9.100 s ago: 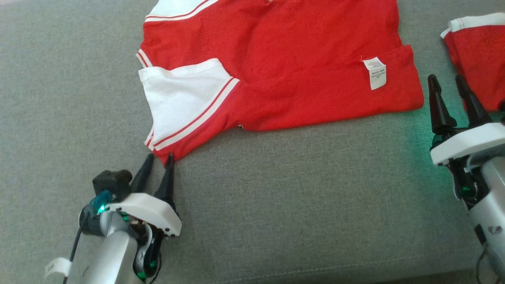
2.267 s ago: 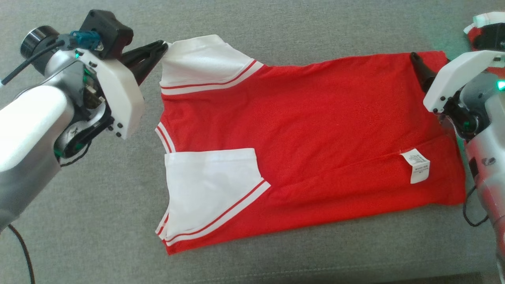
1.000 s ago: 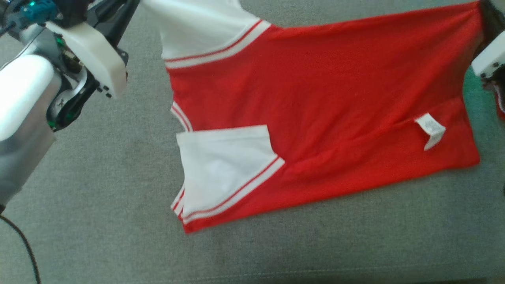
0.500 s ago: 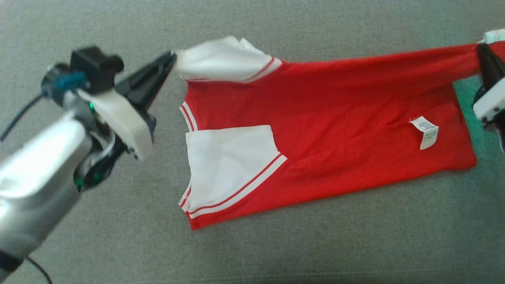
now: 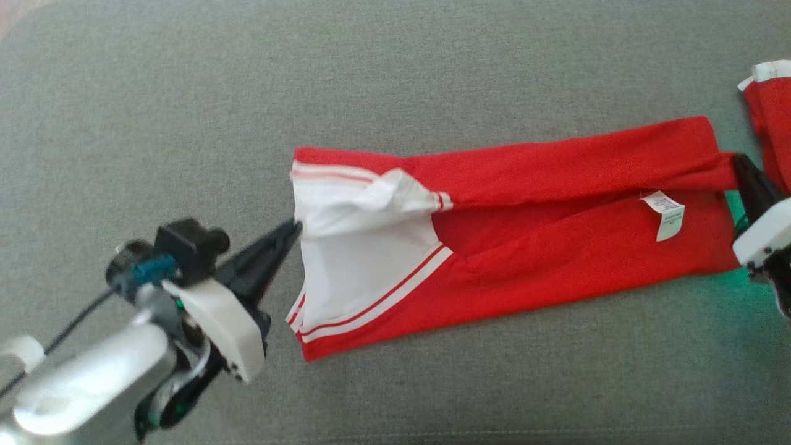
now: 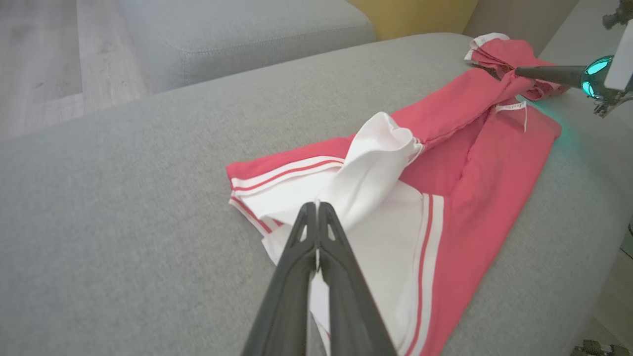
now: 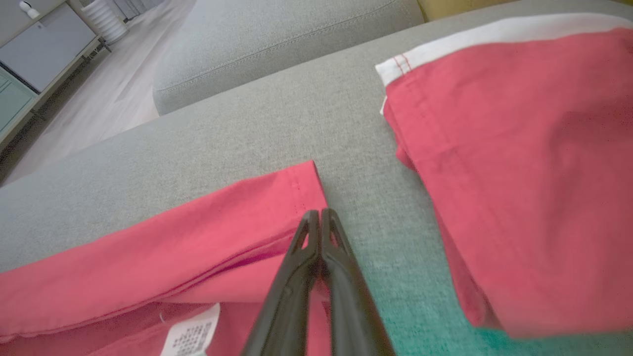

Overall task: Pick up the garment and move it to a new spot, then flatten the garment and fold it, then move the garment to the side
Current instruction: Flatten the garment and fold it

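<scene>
The garment point(image 5: 556, 247) is a red shirt with white, red-striped sleeves, lying across a grey cushion point(image 5: 185, 111). Its far long edge is folded over toward me, so it forms a narrow band. My left gripper point(image 5: 295, 227) is shut on the upper white sleeve point(image 6: 376, 158) at the garment's left end, which is bunched up. My right gripper point(image 5: 736, 161) is shut on the red hem corner point(image 7: 277, 202) at the right end. A white care label point(image 5: 664, 213) lies face up near that end.
A second red garment point(image 5: 769, 117) with a white edge lies folded at the far right, close to my right gripper point(image 7: 319, 213). Another grey cushion point(image 6: 247, 29) and wooden floor point(image 6: 39, 59) lie beyond. The cushion's front seam runs near the head view's bottom edge.
Both grippers have carried the far edge toward me and down, laying the upper half over the lower half. The left arm has come back to the lower left of the head view.
</scene>
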